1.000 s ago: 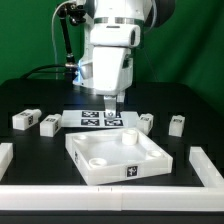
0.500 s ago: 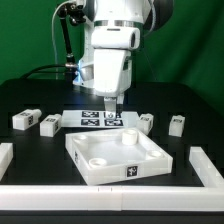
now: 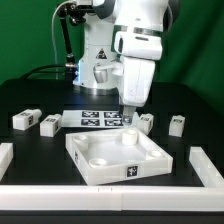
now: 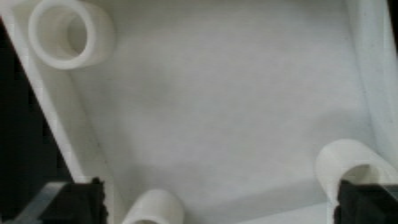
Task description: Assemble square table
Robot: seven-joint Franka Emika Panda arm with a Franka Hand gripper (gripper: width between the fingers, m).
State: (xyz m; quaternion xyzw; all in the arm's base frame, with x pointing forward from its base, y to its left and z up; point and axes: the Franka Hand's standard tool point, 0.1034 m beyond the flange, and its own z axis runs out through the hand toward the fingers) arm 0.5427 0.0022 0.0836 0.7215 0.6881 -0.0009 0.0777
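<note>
The square table's top point(image 3: 112, 155), a white slab with a raised rim and round corner sockets, lies in the middle of the black table. It fills the wrist view point(image 4: 214, 100), where three sockets show. My gripper point(image 3: 129, 108) hangs just above the slab's far corner on the exterior view's right. In the wrist view the gripper point(image 4: 222, 205) is open and empty, with its dark fingers point(image 4: 80, 200) wide apart. Two white tag-marked leg blocks point(image 3: 25, 118) point(image 3: 50, 123) lie on the exterior view's left and two point(image 3: 146, 122) point(image 3: 177, 124) on its right.
The marker board point(image 3: 98, 118) lies flat behind the slab. Long white border bars run along the front point(image 3: 110, 198), the exterior view's left point(image 3: 5, 155) and its right point(image 3: 208, 165). A black cable and the arm's base stand at the back.
The arm and gripper have moved toward the exterior view's right, from over the marker board to above the slab's far right corner. The parts have not moved.
</note>
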